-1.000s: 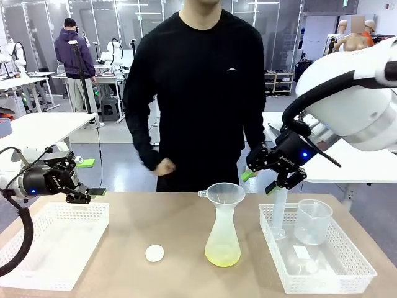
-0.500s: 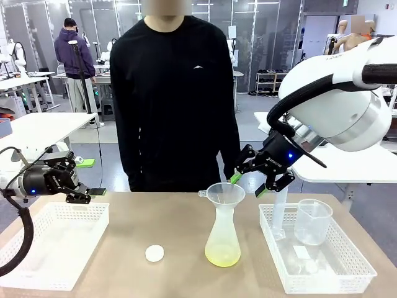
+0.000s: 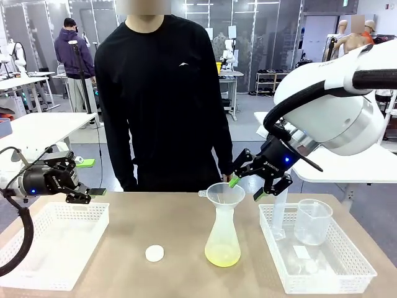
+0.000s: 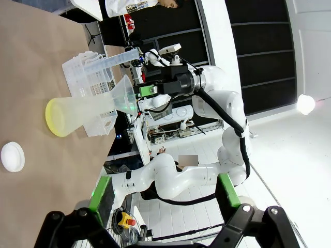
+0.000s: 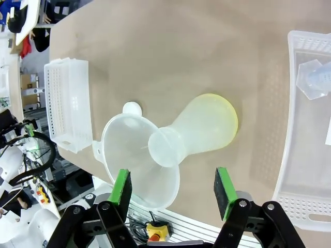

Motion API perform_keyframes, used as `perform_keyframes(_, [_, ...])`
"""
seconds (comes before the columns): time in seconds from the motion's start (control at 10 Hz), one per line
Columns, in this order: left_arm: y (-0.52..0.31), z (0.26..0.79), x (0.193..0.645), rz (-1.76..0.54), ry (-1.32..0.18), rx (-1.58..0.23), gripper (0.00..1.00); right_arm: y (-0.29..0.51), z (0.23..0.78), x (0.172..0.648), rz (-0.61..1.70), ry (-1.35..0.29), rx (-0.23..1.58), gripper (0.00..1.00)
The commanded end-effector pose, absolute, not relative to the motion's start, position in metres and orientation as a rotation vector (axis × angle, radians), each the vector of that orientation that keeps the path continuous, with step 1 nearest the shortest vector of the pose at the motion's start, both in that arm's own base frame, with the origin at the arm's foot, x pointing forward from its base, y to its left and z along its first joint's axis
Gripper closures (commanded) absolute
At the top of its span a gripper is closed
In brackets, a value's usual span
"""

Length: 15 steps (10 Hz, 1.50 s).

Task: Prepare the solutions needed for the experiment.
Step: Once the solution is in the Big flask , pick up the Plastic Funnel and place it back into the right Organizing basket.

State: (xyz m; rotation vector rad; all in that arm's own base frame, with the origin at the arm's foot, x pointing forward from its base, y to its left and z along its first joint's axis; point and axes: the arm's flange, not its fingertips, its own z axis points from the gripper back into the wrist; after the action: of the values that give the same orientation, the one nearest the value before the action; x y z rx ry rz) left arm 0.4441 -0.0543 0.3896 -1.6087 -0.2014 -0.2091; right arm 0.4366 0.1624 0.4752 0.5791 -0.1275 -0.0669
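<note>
Holds right fingers (image 3: 234, 180) open near funnel (image 3: 224, 194), left fingers (image 3: 84, 163) open too; may topple flask (image 3: 223, 236), spilling solutions (image 3: 223, 256), through sideways nudge.

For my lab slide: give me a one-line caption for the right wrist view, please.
Open right gripper looks down on the funnel seated in a flask holding shallow yellow-green solution.

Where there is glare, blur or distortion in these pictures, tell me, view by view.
Front view: even indoor light, sharp, hardly any shadow beside the flask. Left wrist view: rolled sideways, lines bowed by the wide lens, a lamp flaring at the right edge. Right wrist view: funnel sharp, tray edges curved.
</note>
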Motion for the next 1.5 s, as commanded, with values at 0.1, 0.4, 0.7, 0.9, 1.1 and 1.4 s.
perform_keyframes(0.1, [-0.055,0.391,0.444,-0.214,-0.208,-1.614,0.0,0.173,0.467,0.449,-0.129,-0.113,0.588,0.19])
perform_keyframes(0.4, [-0.055,0.391,0.444,-0.214,-0.208,-1.614,0.0,0.173,0.461,0.456,-0.139,-0.113,0.614,0.19])
perform_keyframes(0.7, [-0.055,0.391,0.444,-0.214,-0.208,-1.614,0.0,0.175,0.457,0.454,-0.14,-0.092,0.607,0.36])
perform_keyframes(0.9, [-0.055,0.391,0.444,-0.214,-0.208,-1.614,0.0,0.176,0.456,0.452,-0.137,-0.089,0.616,0.42])
perform_keyframes(1.1, [-0.055,0.391,0.444,-0.214,-0.208,-1.614,0.0,0.177,0.456,0.448,-0.133,-0.087,0.607,0.6])
perform_keyframes(1.4, [-0.055,0.391,0.444,-0.214,-0.208,-1.614,0.0,0.177,0.456,0.446,-0.133,-0.09,0.61,1.0])
